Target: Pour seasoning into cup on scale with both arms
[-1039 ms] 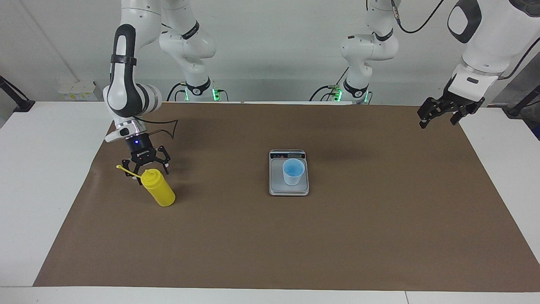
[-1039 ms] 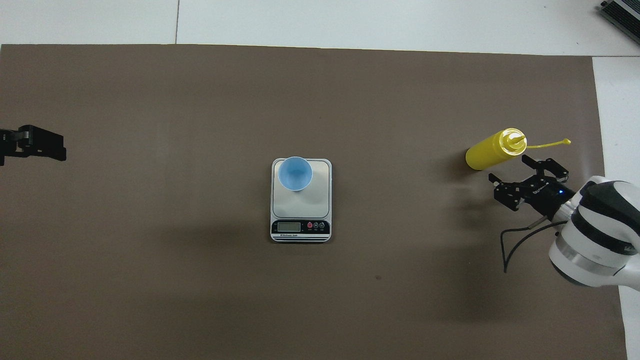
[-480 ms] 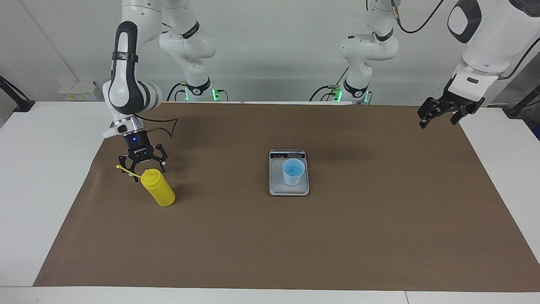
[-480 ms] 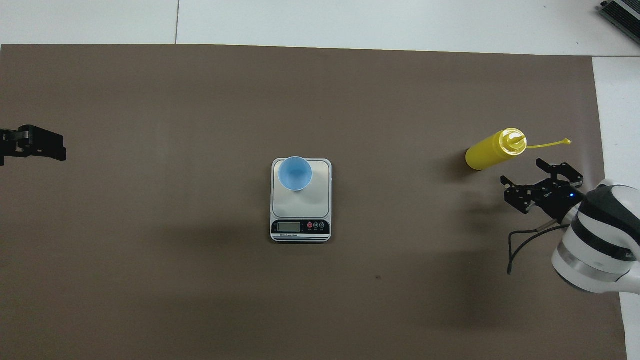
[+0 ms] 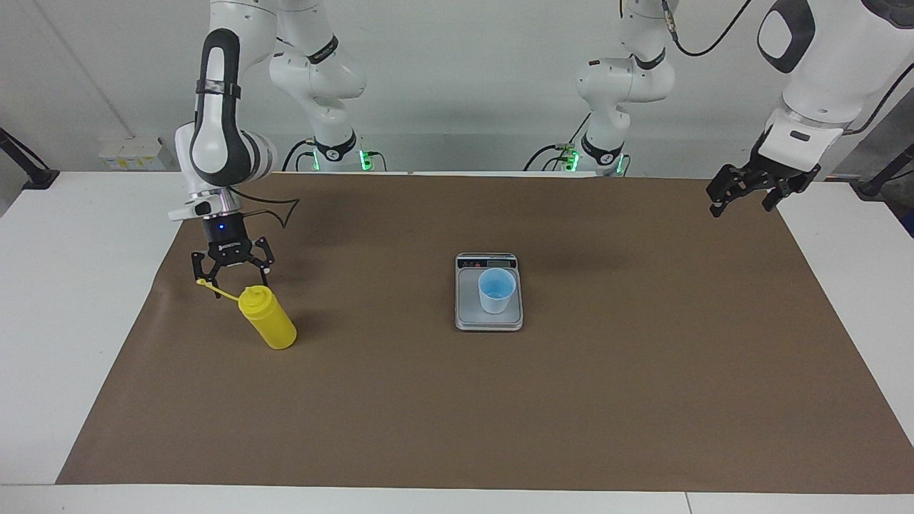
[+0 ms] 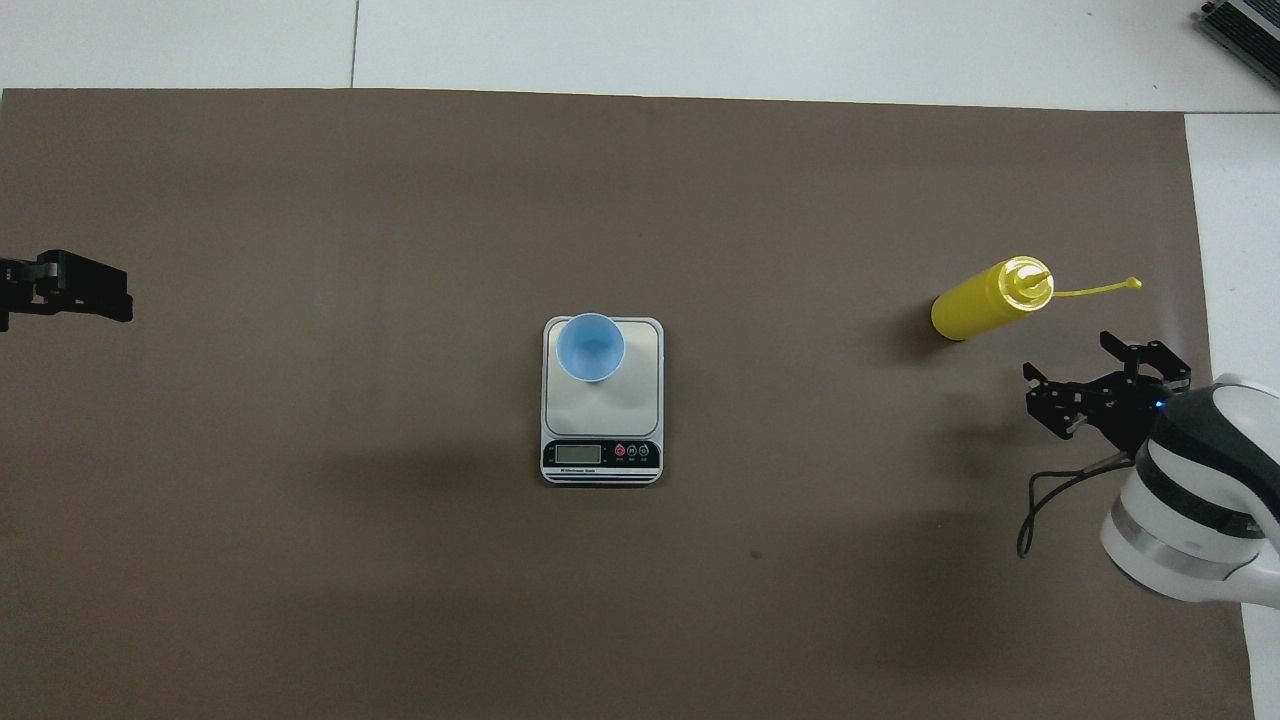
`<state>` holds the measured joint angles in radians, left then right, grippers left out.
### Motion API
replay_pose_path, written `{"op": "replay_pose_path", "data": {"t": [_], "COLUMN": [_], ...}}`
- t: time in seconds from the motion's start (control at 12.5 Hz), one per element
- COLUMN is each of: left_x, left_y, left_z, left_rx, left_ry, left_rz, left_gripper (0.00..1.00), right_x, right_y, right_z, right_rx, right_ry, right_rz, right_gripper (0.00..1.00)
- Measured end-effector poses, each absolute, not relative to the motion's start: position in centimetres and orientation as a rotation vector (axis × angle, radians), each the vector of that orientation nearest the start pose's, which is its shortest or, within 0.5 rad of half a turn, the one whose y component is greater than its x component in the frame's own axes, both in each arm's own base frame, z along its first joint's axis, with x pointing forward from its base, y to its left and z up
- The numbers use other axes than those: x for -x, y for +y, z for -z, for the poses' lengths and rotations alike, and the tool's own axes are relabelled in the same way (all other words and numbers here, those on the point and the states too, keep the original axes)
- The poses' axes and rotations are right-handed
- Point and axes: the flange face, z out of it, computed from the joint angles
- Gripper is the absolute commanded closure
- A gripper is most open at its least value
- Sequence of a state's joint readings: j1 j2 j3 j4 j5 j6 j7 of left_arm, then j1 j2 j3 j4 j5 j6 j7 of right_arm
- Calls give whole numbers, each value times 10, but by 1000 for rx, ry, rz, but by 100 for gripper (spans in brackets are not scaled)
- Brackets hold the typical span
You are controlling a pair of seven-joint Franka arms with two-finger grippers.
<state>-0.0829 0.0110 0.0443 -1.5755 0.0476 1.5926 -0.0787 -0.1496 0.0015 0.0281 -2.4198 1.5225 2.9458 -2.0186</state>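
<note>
The seasoning, a yellow squeeze bottle [image 5: 268, 323] [image 6: 985, 300], stands on the brown mat toward the right arm's end of the table, its thin tip strap sticking out sideways. My right gripper [image 5: 231, 278] [image 6: 1068, 358] hangs open over the mat beside the bottle's cap, apart from it and holding nothing. The light blue cup [image 5: 496, 291] [image 6: 590, 347] stands upright on the silver-grey scale [image 5: 468, 308] [image 6: 615, 402] at the middle of the mat. My left gripper [image 5: 740, 205] [image 6: 98, 290] waits open in the air over the mat's edge at the left arm's end.
A brown mat [image 5: 457, 414] covers most of the white table [image 5: 71, 285]. A dark object [image 6: 1240, 25] lies at the table's corner farthest from the robots, at the right arm's end.
My right gripper has risen and drawn away from the bottle, toward the right arm's end of the table. The bottle, cup, scale and left arm have not moved.
</note>
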Motion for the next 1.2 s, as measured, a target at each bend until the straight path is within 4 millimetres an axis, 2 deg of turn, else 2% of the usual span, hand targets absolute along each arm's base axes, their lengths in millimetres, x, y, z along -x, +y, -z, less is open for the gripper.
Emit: {"op": "replay_pose_path", "data": {"t": [0.56, 0.8, 1.2], "left_x": [-560, -560, -560], "left_y": [-17, -17, -17], "left_z": [-618, -618, -618], "left_rx": [3093, 3093, 3093], "left_ry": [-61, -61, -61], "left_rz": [14, 14, 14], "left_gripper": [0, 0, 0], "right_x": [-477, -483, -496], "right_y": [-141, -141, -153], "right_z": [-349, -355, -373], "right_rx": [2940, 2944, 2926], "right_ry": [-935, -972, -956], "right_rz": [1117, 1091, 980], "right_gripper": [0, 0, 0]}}
